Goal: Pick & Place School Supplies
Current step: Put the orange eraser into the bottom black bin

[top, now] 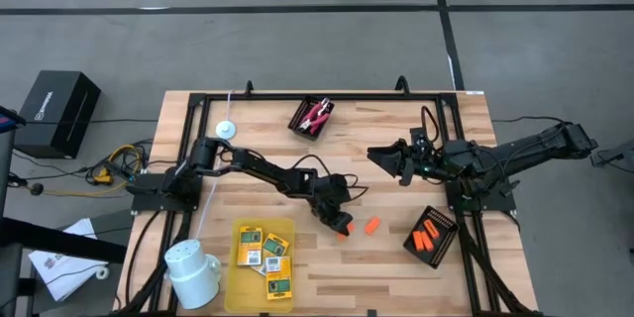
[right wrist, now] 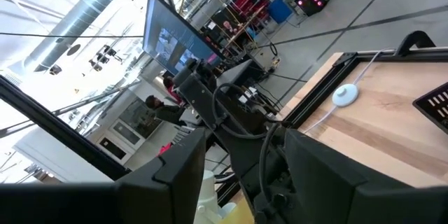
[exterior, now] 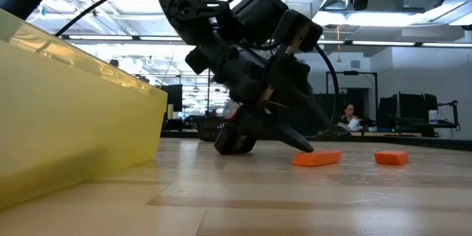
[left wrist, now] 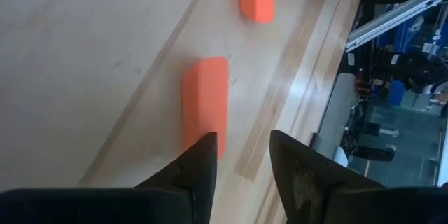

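Observation:
My left gripper (top: 340,224) is open and low over the table's middle, pointing down at a slant. A stubby orange piece (left wrist: 205,101) lies flat on the wood at its fingertips, in line with one finger rather than the gap. A second orange piece (top: 372,225) lies just to the right. More orange pieces sit in a black tray (top: 433,236). Several yellow-and-green packets (top: 265,253) lie in a yellow tray. The red-handled tool (top: 317,115) rests in another black tray. My right gripper (top: 381,156) is open and raised toward the table's right, holding nothing. My left gripper (left wrist: 241,138) comes slanting down from the table's left. One fingertip (left wrist: 205,147) stands over the near end (left wrist: 204,127) of the orange piece, which lies flat on the table. Whether that finger touches the piece, I cannot tell.
A white mug (top: 193,272) stands at the near left corner beside the yellow tray (top: 238,292). A small white disc (top: 227,130) lies at the far left. Bare wood stretches between the trays. The black frame rails (top: 461,144) border the table.

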You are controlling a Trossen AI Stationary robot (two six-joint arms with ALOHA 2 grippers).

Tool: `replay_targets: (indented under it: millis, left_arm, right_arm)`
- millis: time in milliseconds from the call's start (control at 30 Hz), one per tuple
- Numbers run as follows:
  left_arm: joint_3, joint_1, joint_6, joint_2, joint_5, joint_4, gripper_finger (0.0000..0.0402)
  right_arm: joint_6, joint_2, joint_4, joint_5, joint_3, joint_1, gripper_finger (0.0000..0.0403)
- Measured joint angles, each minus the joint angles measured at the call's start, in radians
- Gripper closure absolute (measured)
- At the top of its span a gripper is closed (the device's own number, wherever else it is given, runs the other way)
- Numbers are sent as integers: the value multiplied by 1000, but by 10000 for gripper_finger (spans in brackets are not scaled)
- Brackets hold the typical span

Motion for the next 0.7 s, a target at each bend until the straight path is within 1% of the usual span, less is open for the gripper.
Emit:
replay_targets:
  millis: [200,333,700]
  left_arm:
    - [1,29,24,-2,0,-34,291]
    - [1,43,35,-3,-19,-48,299]
    - [2,48,80,-4,-1,-72,280]
  right_arm:
    - [0,0,0,-1,0,0,218]
    - [0,0,1,-9,0,0,216]
    - [0,0,2,-24,0,0,215]
